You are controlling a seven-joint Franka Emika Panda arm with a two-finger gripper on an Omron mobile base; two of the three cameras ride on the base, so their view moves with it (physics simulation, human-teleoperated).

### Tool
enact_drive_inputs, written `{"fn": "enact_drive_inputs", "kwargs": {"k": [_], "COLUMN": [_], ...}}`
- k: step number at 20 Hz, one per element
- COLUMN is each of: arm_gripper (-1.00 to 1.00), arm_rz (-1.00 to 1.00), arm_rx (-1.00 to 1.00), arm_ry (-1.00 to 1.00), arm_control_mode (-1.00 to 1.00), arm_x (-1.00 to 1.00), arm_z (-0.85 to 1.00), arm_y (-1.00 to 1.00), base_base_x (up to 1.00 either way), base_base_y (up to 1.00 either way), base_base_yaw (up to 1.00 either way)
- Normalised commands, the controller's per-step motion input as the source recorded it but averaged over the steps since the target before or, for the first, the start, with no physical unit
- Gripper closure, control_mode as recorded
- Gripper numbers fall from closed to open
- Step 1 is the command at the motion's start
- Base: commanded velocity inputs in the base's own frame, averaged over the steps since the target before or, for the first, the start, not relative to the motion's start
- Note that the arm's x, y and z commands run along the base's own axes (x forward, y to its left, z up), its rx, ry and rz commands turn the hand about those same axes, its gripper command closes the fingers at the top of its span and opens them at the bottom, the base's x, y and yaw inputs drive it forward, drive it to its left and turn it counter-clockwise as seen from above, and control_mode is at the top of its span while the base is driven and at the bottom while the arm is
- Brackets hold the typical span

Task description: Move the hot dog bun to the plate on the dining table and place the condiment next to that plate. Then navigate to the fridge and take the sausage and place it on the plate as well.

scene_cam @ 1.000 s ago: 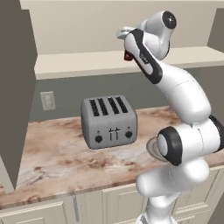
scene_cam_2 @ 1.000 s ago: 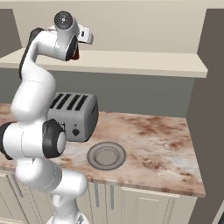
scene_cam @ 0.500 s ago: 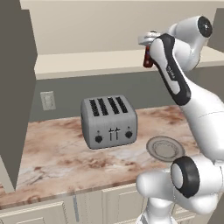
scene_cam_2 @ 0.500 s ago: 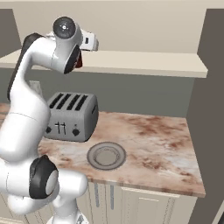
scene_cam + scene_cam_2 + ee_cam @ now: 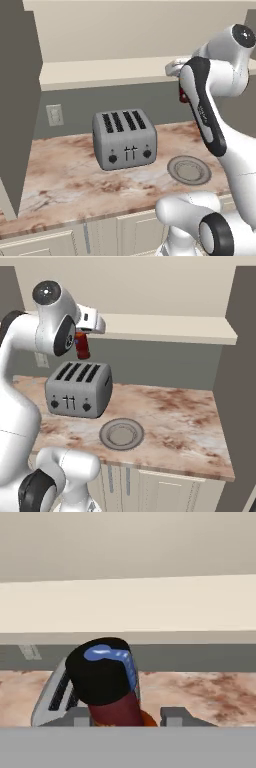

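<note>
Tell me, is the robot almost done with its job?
Not nearly. Nothing looks finished. The gripper holds the sauce bottle up high above the toaster. A plate on the counter has no bun or sausage on it. The bottle must still be put down, and bun and sausage remain.

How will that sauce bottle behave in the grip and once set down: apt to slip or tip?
The condiment looks rigid, smooth and round, so it could twist or slide between the fingers of the gripper. Slim and tall for its base, it probably tips easily when released. It hangs high above the counter, so a slip could mean a hard fall.
</note>
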Motion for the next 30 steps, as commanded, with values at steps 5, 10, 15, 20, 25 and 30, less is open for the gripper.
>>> {"fn": "enact_drive_inputs", "kwargs": {"k": [5,10,15,20,25,30], "arm_gripper": [1.00,1.00,1.00,1.00,1.00,1.00], "arm_rz": [-0.01,0.00,0.00,0.00,0.00,0.00], "arm_rx": [-0.03,0.00,0.00,0.00,0.00,0.00], "arm_ry": [0.03,0.00,0.00,0.00,0.00,0.00], "arm_control_mode": [1.00,1.00,1.00,1.00,1.00,1.00], "arm_x": [-0.10,0.00,0.00,0.00,0.00,0.00], "arm_z": [-0.12,0.00,0.00,0.00,0.00,0.00], "arm_y": [0.00,0.00,0.00,0.00,0.00,0.00], "base_base_x": [-0.79,-1.00,-0.92,-0.56,-0.37,0.02], "base_base_y": [-0.08,-0.16,-0.35,-0.23,-0.51,-0.96], "base_base_yaw": [-0.02,-0.04,-0.47,-0.72,-0.69,-0.66]}}
